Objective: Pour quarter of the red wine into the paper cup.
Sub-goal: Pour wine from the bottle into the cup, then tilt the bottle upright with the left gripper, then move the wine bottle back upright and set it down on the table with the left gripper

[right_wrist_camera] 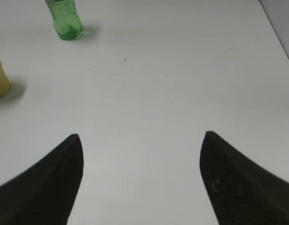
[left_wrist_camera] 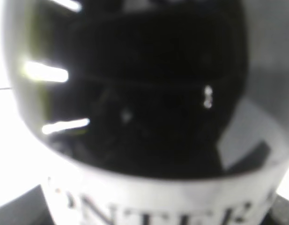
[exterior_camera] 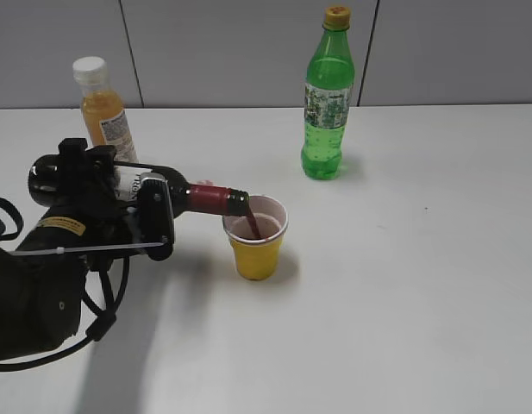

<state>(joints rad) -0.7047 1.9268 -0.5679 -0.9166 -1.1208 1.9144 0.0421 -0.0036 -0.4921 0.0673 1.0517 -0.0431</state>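
At the near left edge of the desk, the left gripper clamps the red wine bottle, tipped over the paper cup near the middle. Pouring is underway; next, I think, tilt back upright. The right gripper stands apart, holding nothing.

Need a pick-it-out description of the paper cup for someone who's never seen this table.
On the white table, look just right of the left gripper, which holds the wine bottle tipped on its side. The paper cup stands under the bottle's mouth: short, yellow, white-rimmed, open-topped, unlike the tall capped orange juice bottle and green soda bottle.
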